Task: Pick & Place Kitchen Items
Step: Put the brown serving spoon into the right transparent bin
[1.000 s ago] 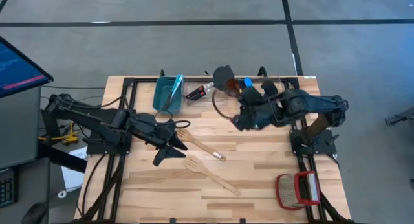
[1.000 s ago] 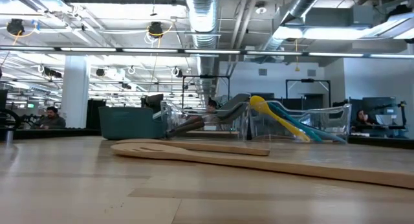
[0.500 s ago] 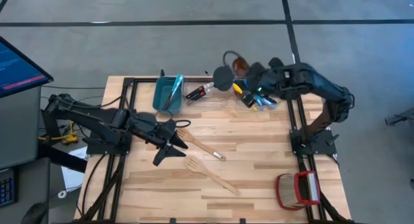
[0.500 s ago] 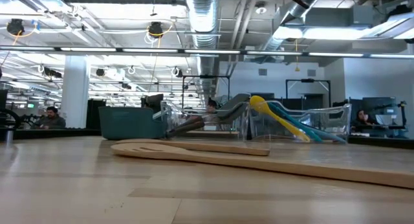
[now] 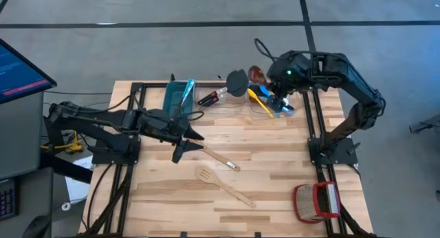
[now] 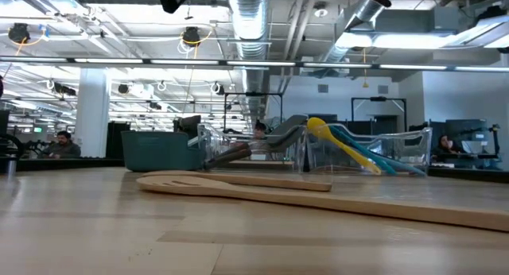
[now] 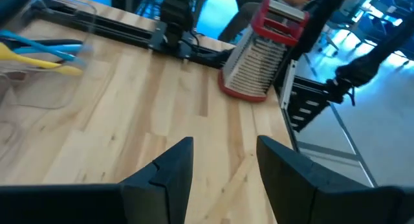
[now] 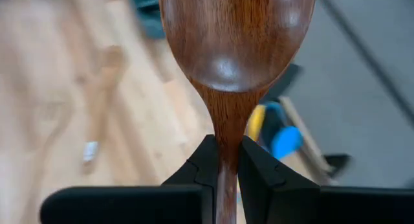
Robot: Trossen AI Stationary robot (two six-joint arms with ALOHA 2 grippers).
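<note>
While the right gripper pinches a dark wooden spoon by its neck, bowl pointing straight ahead, the left gripper, open and empty, hovers nearest the pale wooden spoons just ahead.

grey floor with dark seams around the table; beyond, an open office with ceiling ducts, strip lights, white column.
</note>
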